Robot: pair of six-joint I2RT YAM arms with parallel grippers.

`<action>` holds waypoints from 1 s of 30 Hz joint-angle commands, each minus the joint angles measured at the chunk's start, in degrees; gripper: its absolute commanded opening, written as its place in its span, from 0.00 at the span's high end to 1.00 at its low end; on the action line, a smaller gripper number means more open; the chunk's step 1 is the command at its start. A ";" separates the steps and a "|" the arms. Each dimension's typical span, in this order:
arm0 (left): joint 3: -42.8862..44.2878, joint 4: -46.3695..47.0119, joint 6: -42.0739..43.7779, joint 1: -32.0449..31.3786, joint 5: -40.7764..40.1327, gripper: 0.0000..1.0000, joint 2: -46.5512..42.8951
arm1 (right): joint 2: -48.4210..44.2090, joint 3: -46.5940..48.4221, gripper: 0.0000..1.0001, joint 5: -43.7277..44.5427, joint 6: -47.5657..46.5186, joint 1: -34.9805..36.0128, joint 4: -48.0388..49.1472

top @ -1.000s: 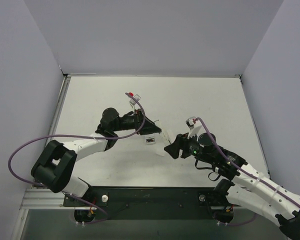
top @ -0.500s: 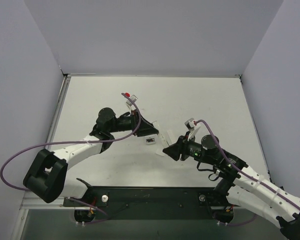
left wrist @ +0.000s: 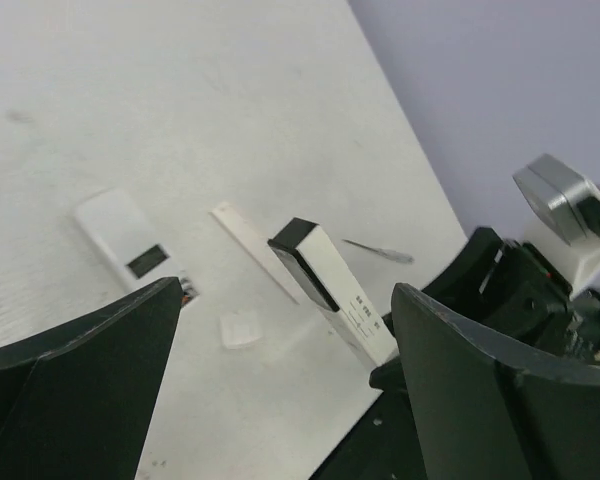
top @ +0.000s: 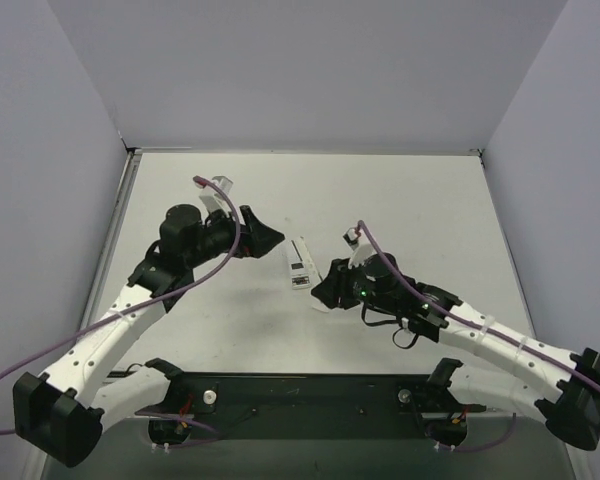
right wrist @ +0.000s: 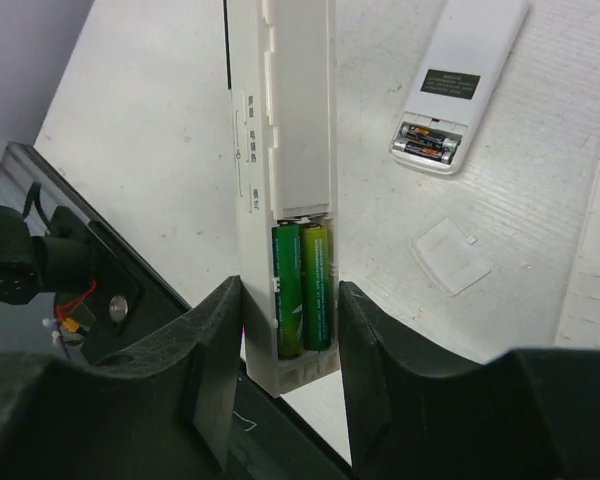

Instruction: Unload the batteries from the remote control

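Note:
My right gripper (right wrist: 290, 310) is shut on the sides of a white remote control (right wrist: 280, 150), which it holds off the table. The remote's back is uncovered, and two green batteries (right wrist: 302, 288) sit side by side in the compartment between my fingers. The left wrist view shows the same remote (left wrist: 332, 292) tilted up, ahead of my left gripper (left wrist: 285, 300). That gripper is open, holds nothing and stands apart from the remote. From above, the left gripper (top: 268, 237) is left of the right gripper (top: 323, 290).
A second white remote (right wrist: 465, 75) lies flat on the table with dark batteries (right wrist: 428, 141) in its open end. A small clear cover piece (right wrist: 450, 255) and a flat white strip (left wrist: 250, 240) lie beside it. The black base rail (top: 310, 390) runs along the near edge.
My left gripper has opened wide and drawn back to the left, away from the remote. My right gripper has shifted left with the remote in it.

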 commanded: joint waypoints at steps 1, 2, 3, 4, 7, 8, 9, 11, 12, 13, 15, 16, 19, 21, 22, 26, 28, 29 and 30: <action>3.13 -18.18 1.38 2.93 -21.08 0.02 -7.68 | 9.24 6.06 1.00 10.01 1.87 6.97 -0.77; 3.21 -21.60 0.58 5.03 -22.32 0.03 -8.29 | 11.26 7.29 1.00 14.47 2.14 8.47 -1.91; 3.39 -23.11 1.01 6.70 -21.29 0.03 -8.30 | 15.28 9.83 1.00 16.86 2.49 9.53 -2.97; 4.09 -26.52 1.45 8.20 -20.67 0.03 -7.86 | 17.24 10.81 1.00 18.54 2.93 10.85 -5.15; 5.23 -31.64 1.27 14.61 -16.38 0.03 -4.44 | 24.71 14.85 1.00 24.87 4.77 14.37 -8.24; 4.98 -33.57 1.36 18.28 -15.23 0.02 -3.48 | 26.47 16.25 1.00 27.93 6.17 16.12 -9.47; 4.71 -34.20 1.28 19.80 -14.17 0.02 -1.90 | 30.05 18.53 1.00 29.00 6.79 17.01 -10.61; 3.13 -35.08 0.49 22.44 -14.07 0.03 -0.83 | 33.32 21.00 1.00 30.59 8.02 18.24 -13.25; 2.34 -34.82 -0.13 23.41 -14.68 0.02 -0.48 | 36.30 21.88 1.00 31.12 9.42 19.55 -13.70; 1.55 -33.77 -1.70 23.50 -16.08 0.03 -0.56 | 37.72 23.72 1.00 31.21 9.78 20.09 -14.05; -1.00 -32.72 -3.90 23.85 -17.15 0.03 -1.35 | 41.58 25.40 1.00 32.25 11.36 21.84 -14.31; -1.96 -31.23 -5.13 24.38 -17.33 0.03 -1.62 | 42.82 26.28 1.00 33.31 12.50 22.37 -16.14; -5.74 -28.24 -4.79 25.61 -17.15 0.04 -2.06 | 46.60 28.39 1.00 35.86 15.13 23.17 -17.91; -7.15 -27.88 -4.35 26.14 -16.80 0.04 -1.10 | 49.84 30.59 1.00 35.78 15.59 23.25 -18.88; -7.33 -28.05 -4.52 27.10 -16.28 0.04 -0.66 | 50.99 31.72 1.00 35.52 16.37 23.17 -20.28; -7.60 -26.99 -3.83 27.55 -11.97 0.04 1.54 | 54.60 34.72 1.00 34.38 18.57 23.78 -21.26; -7.42 -27.43 -3.21 27.55 -11.44 0.04 2.42 | 55.49 35.78 0.91 34.20 18.75 24.13 -21.61; -7.51 -27.35 -3.21 27.55 -11.26 0.04 2.42 | 55.49 35.87 0.83 34.11 19.36 24.22 -21.70; -7.59 -27.26 -3.30 27.55 -10.83 0.04 2.51 | 55.31 35.61 0.79 34.11 19.63 24.13 -21.70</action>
